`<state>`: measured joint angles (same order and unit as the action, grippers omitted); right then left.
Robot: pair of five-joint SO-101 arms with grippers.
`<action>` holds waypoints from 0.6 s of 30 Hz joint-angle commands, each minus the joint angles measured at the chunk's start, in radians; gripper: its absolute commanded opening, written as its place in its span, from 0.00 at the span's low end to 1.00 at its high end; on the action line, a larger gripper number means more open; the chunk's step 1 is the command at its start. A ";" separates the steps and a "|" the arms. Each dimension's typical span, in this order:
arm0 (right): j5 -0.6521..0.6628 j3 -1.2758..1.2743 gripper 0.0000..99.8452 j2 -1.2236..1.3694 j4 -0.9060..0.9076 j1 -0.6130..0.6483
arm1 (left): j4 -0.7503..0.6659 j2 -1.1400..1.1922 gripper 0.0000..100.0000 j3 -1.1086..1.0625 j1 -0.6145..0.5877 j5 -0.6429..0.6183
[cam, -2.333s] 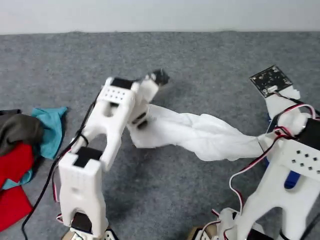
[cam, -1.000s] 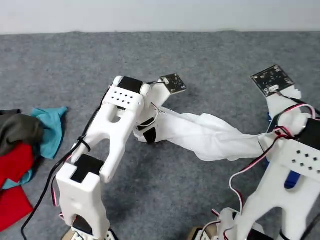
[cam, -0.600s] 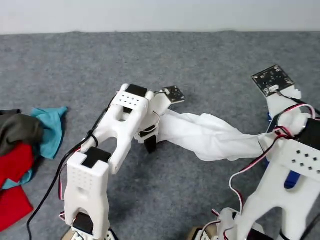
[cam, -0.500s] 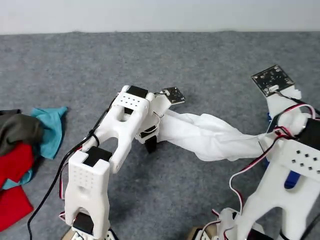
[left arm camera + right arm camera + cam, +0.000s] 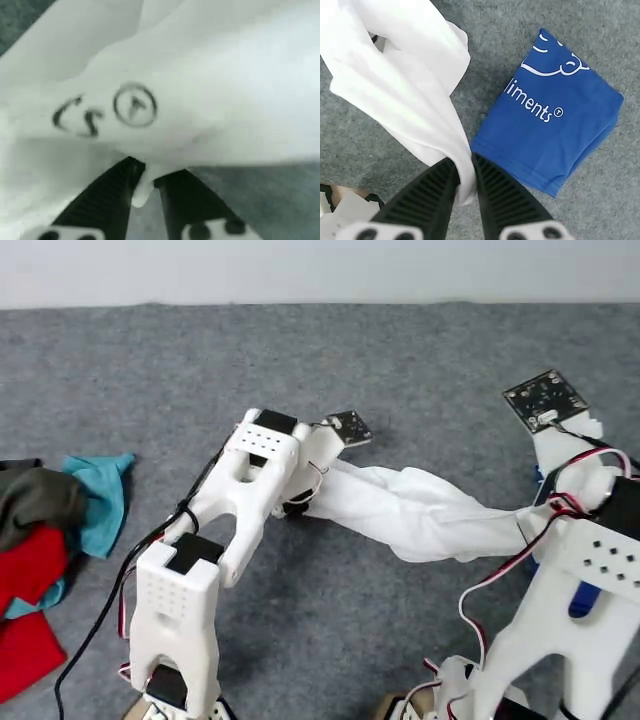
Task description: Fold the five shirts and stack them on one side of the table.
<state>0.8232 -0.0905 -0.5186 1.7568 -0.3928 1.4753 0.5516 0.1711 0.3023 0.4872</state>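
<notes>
A white shirt (image 5: 420, 512) hangs stretched between the two arms above the grey table. My left gripper (image 5: 145, 180) is shut on one end of the white shirt (image 5: 165, 100), near the table's middle (image 5: 298, 502). My right gripper (image 5: 465, 172) is shut on the other end of the white shirt (image 5: 405, 85), at the right side (image 5: 525, 530). A folded blue shirt (image 5: 550, 130) lies on the table under the right arm, and a strip of it (image 5: 581, 602) shows beside that arm. A heap of unfolded shirts, red (image 5: 30, 580), dark grey (image 5: 35, 495) and teal (image 5: 100, 500), sits at the left edge.
The grey carpet-like table top (image 5: 400, 370) stretches to the back wall. Both arm bases stand at the front edge, with cables trailing on the left (image 5: 85, 635).
The left gripper has closed on its end of the white shirt. The right arm has kept still.
</notes>
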 commanded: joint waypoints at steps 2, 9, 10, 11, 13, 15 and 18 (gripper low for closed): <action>-0.009 0.009 0.01 -0.030 0.039 -0.012 | 0.138 -0.224 0.02 0.094 -0.021 0.000; -0.008 0.132 0.01 -0.027 0.035 -0.008 | 0.219 -0.543 0.02 0.193 -0.169 0.000; -0.008 0.163 0.01 -0.025 0.028 -0.008 | 0.218 -0.585 0.02 0.203 -0.195 0.000; -0.008 0.195 0.01 -0.024 0.021 -0.008 | 0.216 -0.621 0.02 0.211 -0.218 0.000; -0.008 0.267 0.01 -0.024 0.012 -0.008 | 0.212 -0.687 0.02 0.217 -0.256 0.000; -0.008 0.344 0.01 -0.024 0.001 -0.008 | 0.212 -0.744 0.02 0.220 -0.285 0.000; -0.008 0.463 0.01 -0.021 -0.033 -0.008 | 0.210 -0.825 0.02 0.222 -0.305 0.000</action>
<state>0.8201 0.2409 -0.5186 1.7492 -0.3928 1.6809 -0.1649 0.3552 0.0307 0.4902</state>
